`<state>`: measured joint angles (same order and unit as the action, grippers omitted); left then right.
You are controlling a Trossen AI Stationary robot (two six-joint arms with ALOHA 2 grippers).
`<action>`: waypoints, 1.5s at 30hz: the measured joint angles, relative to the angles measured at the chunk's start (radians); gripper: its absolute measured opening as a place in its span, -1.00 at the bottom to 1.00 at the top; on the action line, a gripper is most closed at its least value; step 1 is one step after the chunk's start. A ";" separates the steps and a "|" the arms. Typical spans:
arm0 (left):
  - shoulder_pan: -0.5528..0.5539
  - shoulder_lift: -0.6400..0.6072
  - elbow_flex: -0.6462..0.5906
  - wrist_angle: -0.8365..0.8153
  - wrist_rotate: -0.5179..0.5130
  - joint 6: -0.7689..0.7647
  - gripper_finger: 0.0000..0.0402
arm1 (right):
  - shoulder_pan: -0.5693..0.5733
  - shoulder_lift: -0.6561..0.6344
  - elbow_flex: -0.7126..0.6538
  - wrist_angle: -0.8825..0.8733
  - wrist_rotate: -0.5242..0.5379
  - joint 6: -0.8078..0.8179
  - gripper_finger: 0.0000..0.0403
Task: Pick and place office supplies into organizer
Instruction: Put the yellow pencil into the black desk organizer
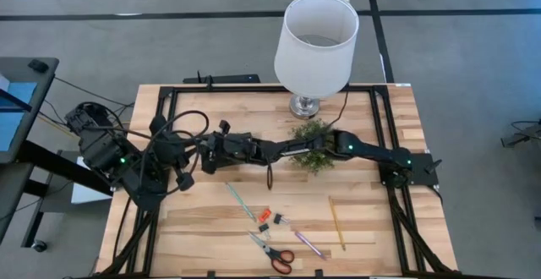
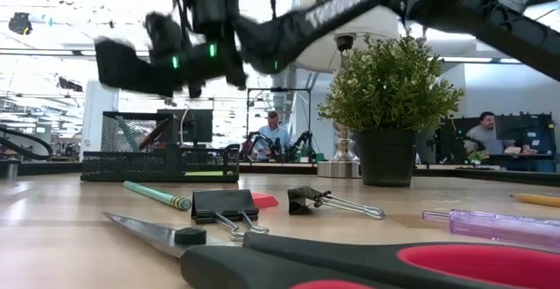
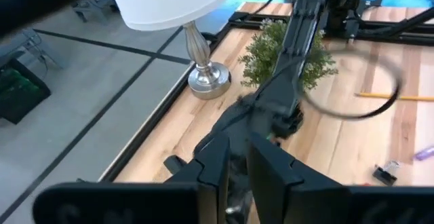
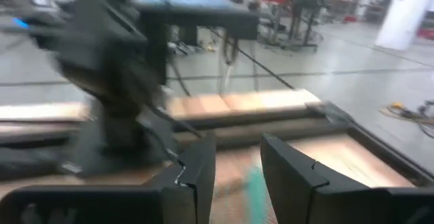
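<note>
Both arms hang in the air just left of the potted plant (image 1: 312, 146): the right gripper (image 4: 239, 157) has its fingers parted with a blurred teal streak showing low between them, though I cannot tell whether it grips anything, and the left gripper (image 3: 237, 157) has only a thin gap between its fingers, with nothing visibly held. The black organizer (image 2: 161, 162) stands left of the plant under the arms. In front of the plant lie a teal pen (image 1: 240, 201), clips (image 1: 269, 219), scissors (image 1: 272, 250), a pink pen (image 1: 308, 244) and a yellow pencil (image 1: 336, 222).
</note>
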<state>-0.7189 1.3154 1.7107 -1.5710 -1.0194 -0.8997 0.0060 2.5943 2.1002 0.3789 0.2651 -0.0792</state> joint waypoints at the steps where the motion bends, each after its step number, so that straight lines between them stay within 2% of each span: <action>1: 0.000 0.000 0.000 0.000 0.007 0.000 -0.78 | 0.010 -0.025 0.000 -0.032 -0.003 0.000 -0.44; 3: 0.000 0.000 0.000 0.000 0.019 -0.009 -0.78 | 0.032 -0.082 0.001 -0.129 -0.009 -0.001 -0.45; 5: 0.000 0.000 0.000 0.000 0.028 -0.027 -0.78 | 0.056 -0.150 0.002 -0.308 -0.047 0.018 -0.46; 9: 0.000 0.000 0.000 0.000 0.028 -0.043 -0.78 | 0.117 -0.266 0.003 -0.720 -0.255 0.154 -0.51; 11: 0.000 0.006 0.000 -0.001 0.022 -0.043 -0.78 | 0.166 -0.292 0.003 -0.909 -0.289 0.209 -0.56; 14: 0.001 0.023 0.000 0.000 0.021 -0.050 -0.78 | 0.250 -0.298 0.000 -1.136 -0.244 0.219 -0.62; 19: -0.011 0.060 0.000 0.001 0.025 -0.091 -0.78 | 0.370 -0.302 0.000 -1.394 -0.165 0.322 -0.68; 22: -0.021 0.075 0.000 0.000 0.030 -0.092 -0.78 | 0.424 -0.327 -0.001 -1.589 -0.011 0.430 -0.68; 27: -0.042 0.077 0.000 0.000 0.043 -0.128 -0.78 | 0.488 -0.419 0.000 -1.953 0.267 0.763 -0.68; 29: -0.047 0.078 0.000 0.001 0.041 -0.125 -0.78 | 0.515 -0.470 -0.029 -1.928 0.313 0.805 -0.68; 32: -0.047 0.079 0.000 0.000 0.099 -0.079 -0.78 | 0.567 -0.575 -0.125 -1.832 0.317 0.788 -0.68; 34: -0.047 0.079 -0.010 0.003 0.144 -0.051 -0.78 | 0.597 -0.643 -0.232 -1.786 0.341 0.833 -0.69; 36: -0.040 0.078 -0.045 0.001 0.147 -0.017 -0.78 | 0.615 -0.706 -0.372 -1.705 0.344 0.911 -0.69; 38: -0.030 0.078 -0.095 0.000 0.156 0.026 -0.78 | 0.627 -0.780 -0.532 -1.573 0.314 0.982 -0.69; 41: -0.028 0.076 -0.182 0.001 0.262 0.138 -0.78 | 0.645 -0.876 -0.759 -1.299 0.209 1.050 -0.69; 43: -0.028 0.076 -0.256 0.054 0.334 0.186 -0.77 | 0.658 -0.925 -0.879 -1.158 0.146 1.101 -0.69; 45: -0.018 0.078 -0.336 0.154 0.400 0.214 -0.77 | 0.675 -0.967 -0.957 -1.092 0.124 1.194 -0.69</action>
<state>-0.7369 1.3929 1.3746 -1.4168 -0.6195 -0.6855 0.6814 1.6277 1.1434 -0.7130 0.3893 1.1152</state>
